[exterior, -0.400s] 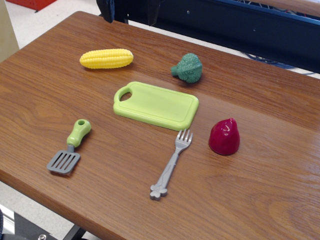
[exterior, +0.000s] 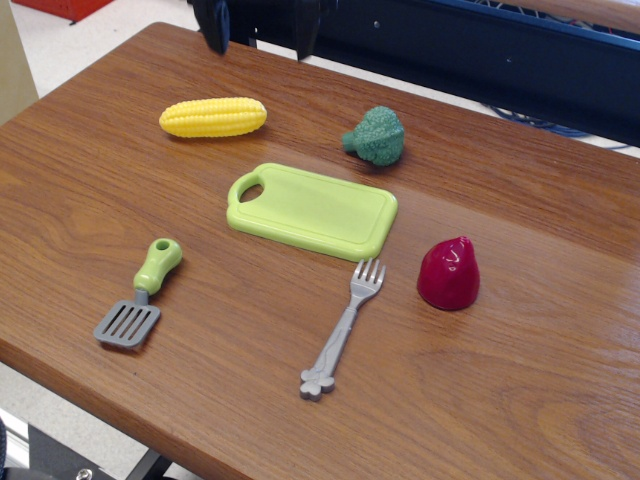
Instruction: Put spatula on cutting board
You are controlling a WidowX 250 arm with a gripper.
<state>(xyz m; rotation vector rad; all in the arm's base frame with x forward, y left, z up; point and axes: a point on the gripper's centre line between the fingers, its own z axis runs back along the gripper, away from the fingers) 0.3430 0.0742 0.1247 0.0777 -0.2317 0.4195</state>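
Note:
The spatula (exterior: 140, 295) lies flat on the wooden table at the front left, with its light-green handle pointing away and its grey slotted blade toward the front edge. The lime-green cutting board (exterior: 312, 211) lies flat in the middle of the table, bare, with its handle hole at the left corner. My gripper (exterior: 260, 46) hangs at the far edge of the table, top left of centre. Its two dark fingers (exterior: 213, 28) stand wide apart with nothing between them. It is far behind both the spatula and the board.
A yellow corn cob (exterior: 213, 117) lies behind the board on the left and a green broccoli (exterior: 376, 135) behind it on the right. A grey plastic fork (exterior: 343, 330) lies in front of the board. A dark red pear-shaped fruit (exterior: 448, 272) stands to the right.
The gripper's fingers have dropped slightly lower into view at the far edge. Nothing on the table has moved.

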